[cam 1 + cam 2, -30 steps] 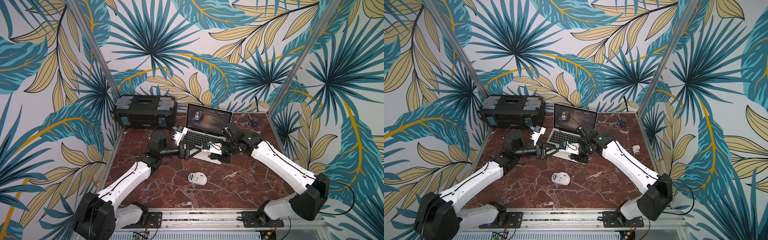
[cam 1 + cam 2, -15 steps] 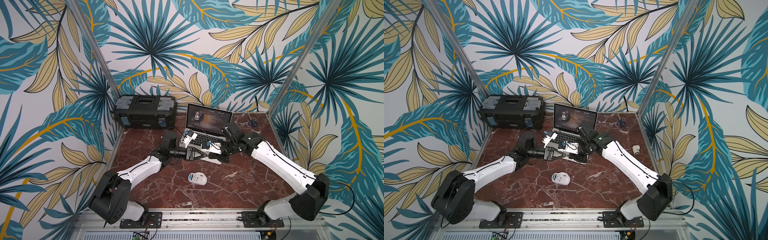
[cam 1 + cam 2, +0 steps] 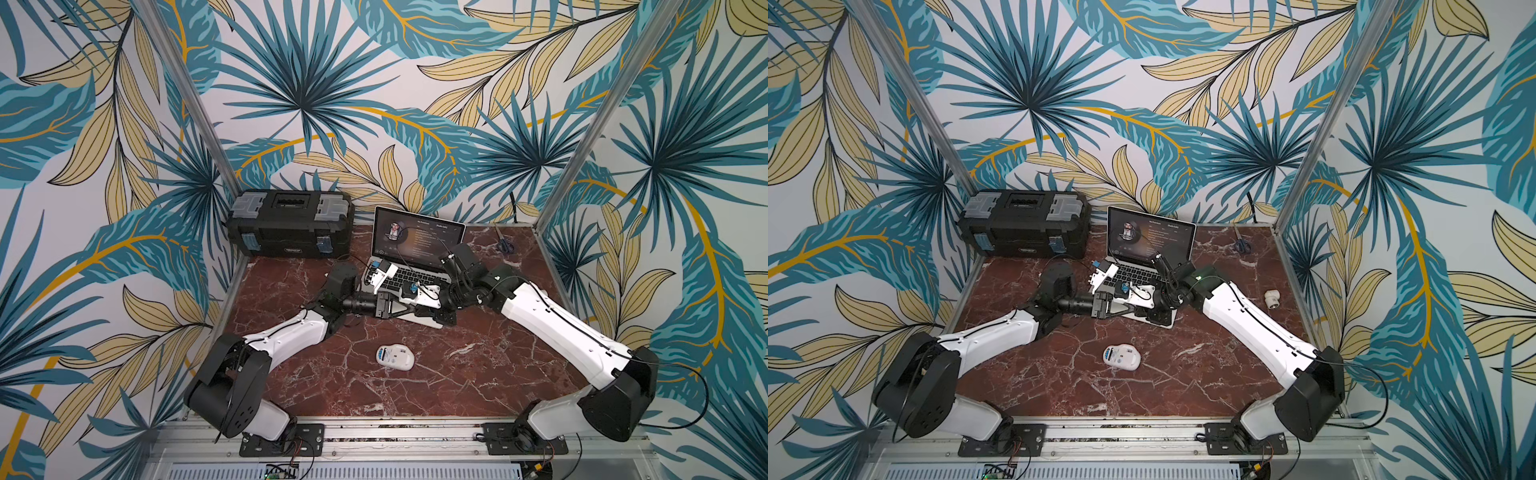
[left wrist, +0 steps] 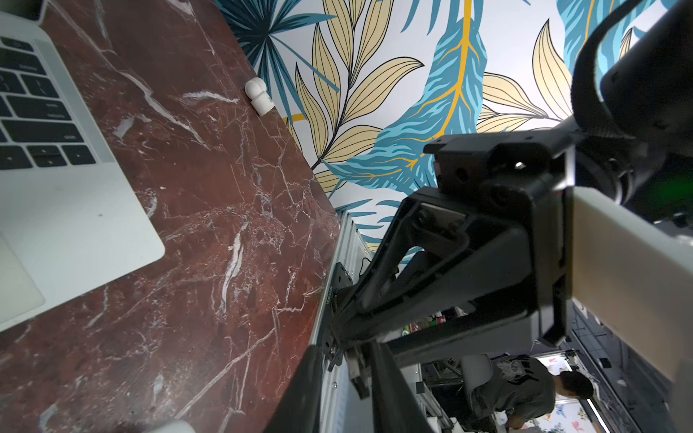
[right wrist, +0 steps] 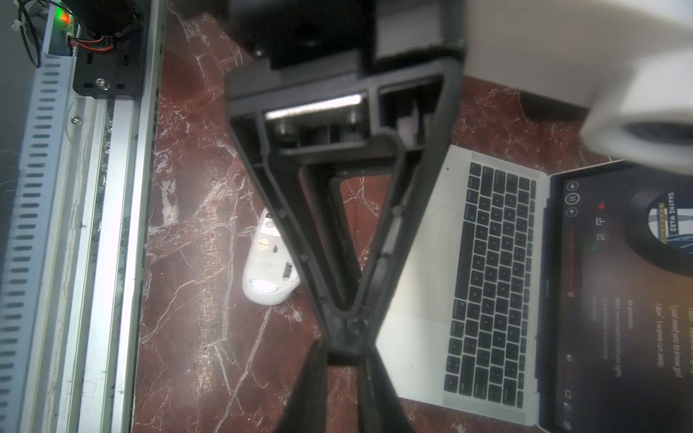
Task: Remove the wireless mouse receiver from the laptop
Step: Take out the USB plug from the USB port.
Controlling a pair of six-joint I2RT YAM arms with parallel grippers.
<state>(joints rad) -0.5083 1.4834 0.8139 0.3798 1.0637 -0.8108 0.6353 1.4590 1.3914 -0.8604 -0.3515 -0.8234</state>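
Red marble worktop (image 3: 478,374), leaf-papered walls (image 3: 374,104); mouse (image 3: 395,357) lies near the closed right gripper (image 4: 335,337), which faces the left gripper (image 5: 345,331), whose state is unclear.

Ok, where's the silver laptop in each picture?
In both top views: the thin silver laptop with black keys stands open at the back middle, beside the black toolbox.
Left wrist: its corner and keys, picture's left edge.
Right wrist: keys and lit screen, picture's right half.
Shared landmark: the red marble tabletop under it.
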